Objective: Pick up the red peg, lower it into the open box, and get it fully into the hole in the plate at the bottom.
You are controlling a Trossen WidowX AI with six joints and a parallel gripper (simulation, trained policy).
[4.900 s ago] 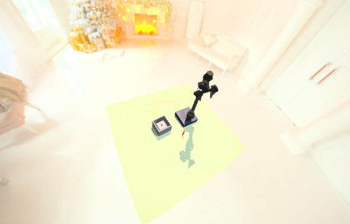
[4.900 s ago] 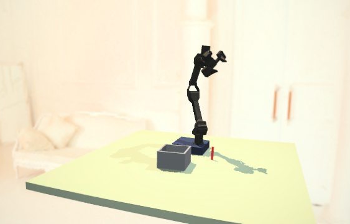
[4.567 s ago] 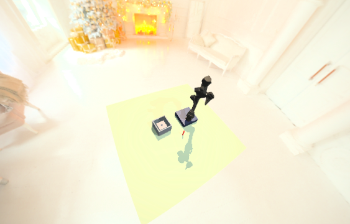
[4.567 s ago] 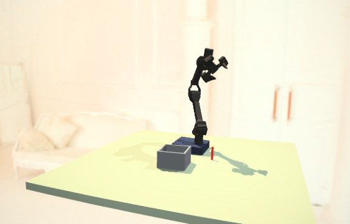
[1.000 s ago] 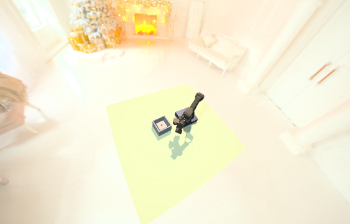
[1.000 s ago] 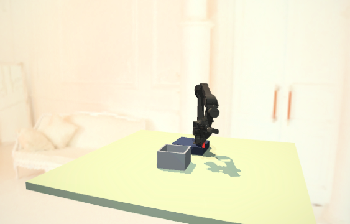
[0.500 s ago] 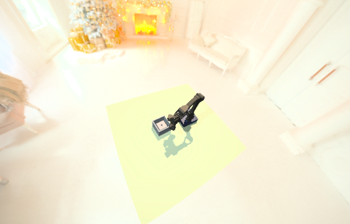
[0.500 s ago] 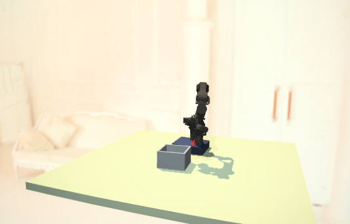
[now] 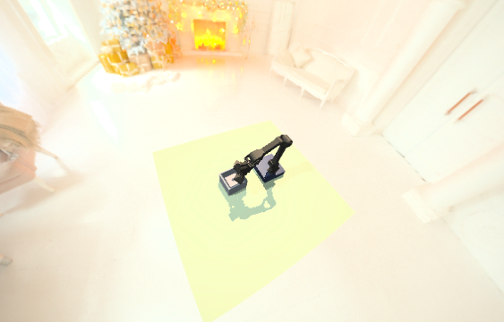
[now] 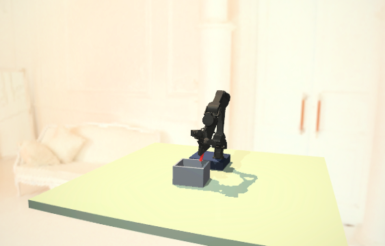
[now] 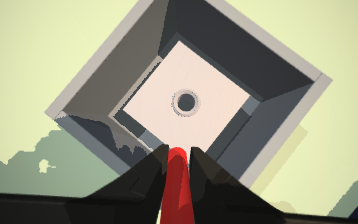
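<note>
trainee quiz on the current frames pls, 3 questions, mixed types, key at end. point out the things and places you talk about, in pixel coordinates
1. True or false: the red peg (image 10: 201, 157) (image 11: 178, 187) is fully in the hole (image 11: 186, 102).
2. Multiple choice: what is the claw (image 10: 200, 154) (image 11: 179, 152) doing?
A) standing open
B) gripping the peg
C) shut on nothing
3. Fill in: the light plate (image 11: 150, 100) lies at the bottom of the open ____.

Key: 1. false; 2. B; 3. box

Relative to the box, the black arm (image 9: 258, 154) (image 10: 221, 116) arches over from beside it, its tool (image 9: 239, 179) (image 10: 202, 153) (image 11: 179, 152) pointing down at a tilt above its rim, fingers closed on the peg.
</note>
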